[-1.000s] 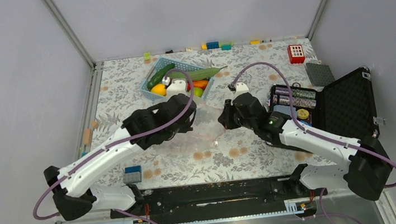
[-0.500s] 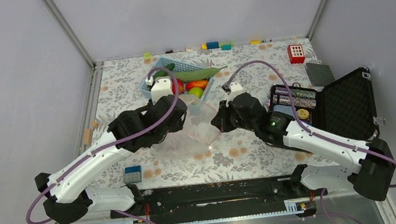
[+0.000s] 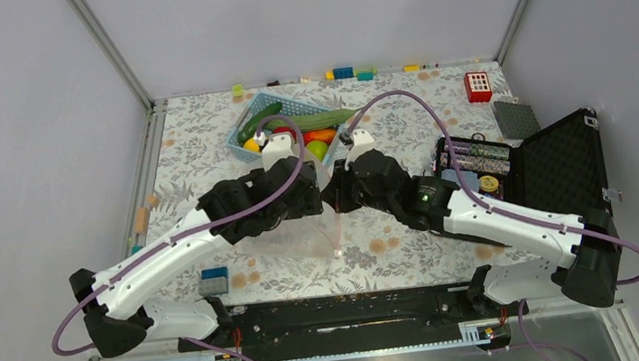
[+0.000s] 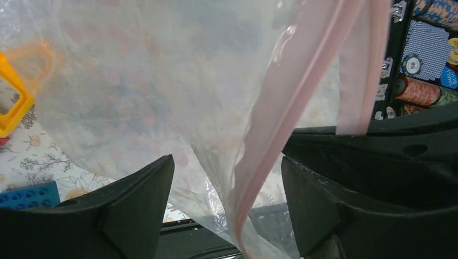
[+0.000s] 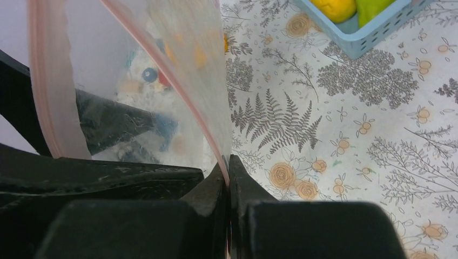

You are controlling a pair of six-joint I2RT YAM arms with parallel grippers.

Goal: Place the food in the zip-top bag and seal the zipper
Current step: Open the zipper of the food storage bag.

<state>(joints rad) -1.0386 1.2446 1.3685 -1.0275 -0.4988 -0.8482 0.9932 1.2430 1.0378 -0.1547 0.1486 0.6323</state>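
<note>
Top external view, zip-top bag [image 3: 317, 231]: at table [image 3: 203, 148] centre, raised off the cloth and hung between the two wrists.

Right gripper [image 5: 228, 178]: jaws together, clamped on the zipper [image 5: 178, 89] at the bag's edge.

Left gripper [image 4: 227, 208]: jaws apart, pink strip and clear film hanging loose between them, touching neither finger as far as visible.

Progress: early.
- Food [image 3: 318, 137] heaped in the blue basket [image 3: 298, 103] at 12 o'clock of the bag; none made out inside the bag. Coloured blurs behind the film in the right wrist view too vague to identify.
- Bag mouth unsealed – two pink strips diverging upward from the pinch.
- Left to do, by judgement: hold mouth open, carry each piece across, press zipper shut along its full width.

Edges and room:
- Wrists crowded close together over the bag; little slack between them.
- Basket near, short reach at 12 o'clock.
- Open black case [image 3: 559, 158] at 3 o'clock, beside the right forearm; limited swing that way.
- Blue block [image 3: 213, 274] at 8 o'clock, well apart.
- Left forearm over the cloth at 9 o'clock, small orange pieces by the frame rail.
</note>
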